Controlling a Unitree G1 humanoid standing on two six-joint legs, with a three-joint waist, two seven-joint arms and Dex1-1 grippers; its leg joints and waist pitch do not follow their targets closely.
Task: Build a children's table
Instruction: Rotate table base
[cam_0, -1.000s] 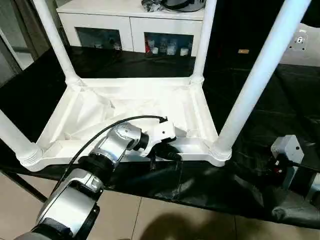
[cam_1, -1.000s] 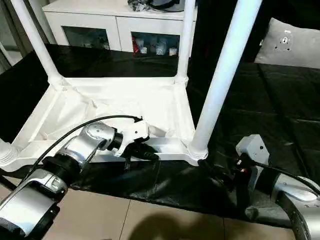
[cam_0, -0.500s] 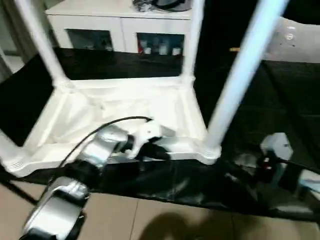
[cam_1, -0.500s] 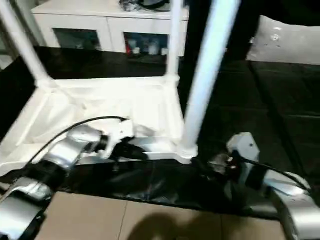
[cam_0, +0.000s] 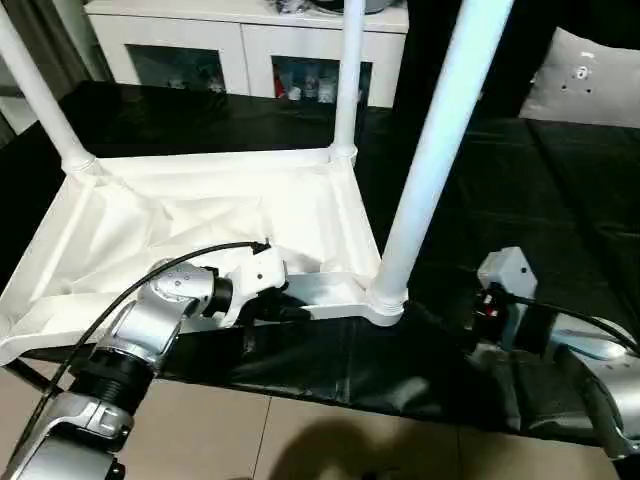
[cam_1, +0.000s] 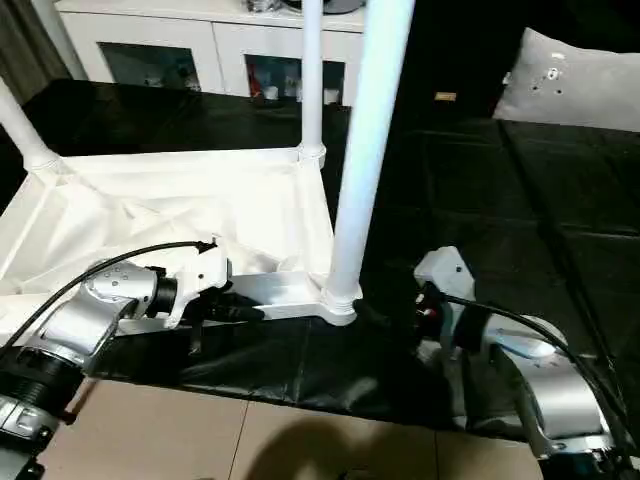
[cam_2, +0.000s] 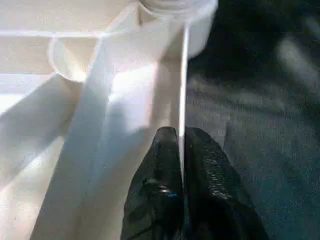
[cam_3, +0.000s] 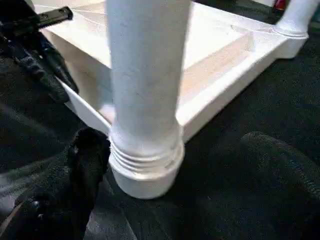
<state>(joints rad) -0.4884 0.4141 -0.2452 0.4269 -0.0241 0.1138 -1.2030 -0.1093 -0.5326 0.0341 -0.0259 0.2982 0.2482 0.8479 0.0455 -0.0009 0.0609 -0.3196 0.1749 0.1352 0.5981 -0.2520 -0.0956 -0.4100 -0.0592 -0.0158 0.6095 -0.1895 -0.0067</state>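
My left gripper (cam_2: 181, 137) pinches the near rim of the upturned children's table (cam_0: 200, 225). My right gripper (cam_3: 165, 165) flanks the near-right leg (cam_3: 145, 75) at its socket, spread apart.

Home room, white cabinet (cam_0: 250, 45), cushion (cam_0: 585, 75)

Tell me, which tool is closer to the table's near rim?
Left. The left tool pinches the near rim of the children's table itself; the right tool sits open around the near corner leg, beside that rim's end.
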